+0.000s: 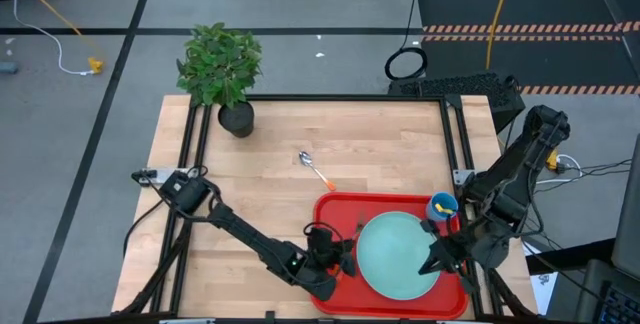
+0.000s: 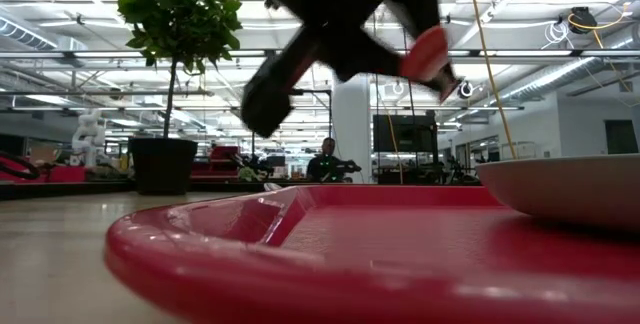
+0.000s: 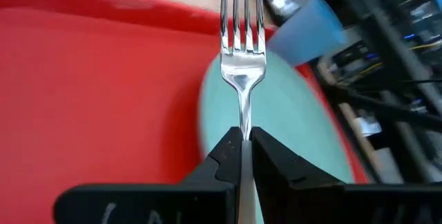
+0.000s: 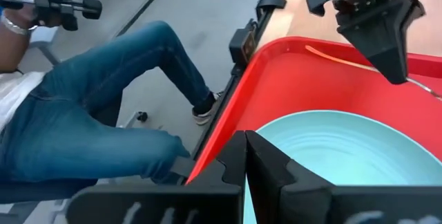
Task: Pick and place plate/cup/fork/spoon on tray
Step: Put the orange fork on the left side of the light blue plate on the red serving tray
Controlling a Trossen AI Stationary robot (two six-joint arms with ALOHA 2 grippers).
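1. The left hand [image 3: 242,156] is clamped on the fork [image 3: 242,51], held above the red tray [image 1: 335,214] beside the mint plate [image 1: 398,256].
2. The right hand [image 4: 243,158] is closed and empty over the plate's far side, near the blue cup [image 1: 442,206].
3. Risk: released from this height, the fork could bounce onto the plate or off the tray.
4. The spoon [image 1: 315,168] lies on the wooden worktop [image 1: 380,144]; a potted plant [image 1: 222,69] stands at its corner, with an industrial hall beyond.

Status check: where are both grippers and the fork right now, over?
Left gripper shut on fork, over tray beside plate. Right gripper shut, empty, at plate's other edge. Cup on tray; spoon on table. Nothing blocking.
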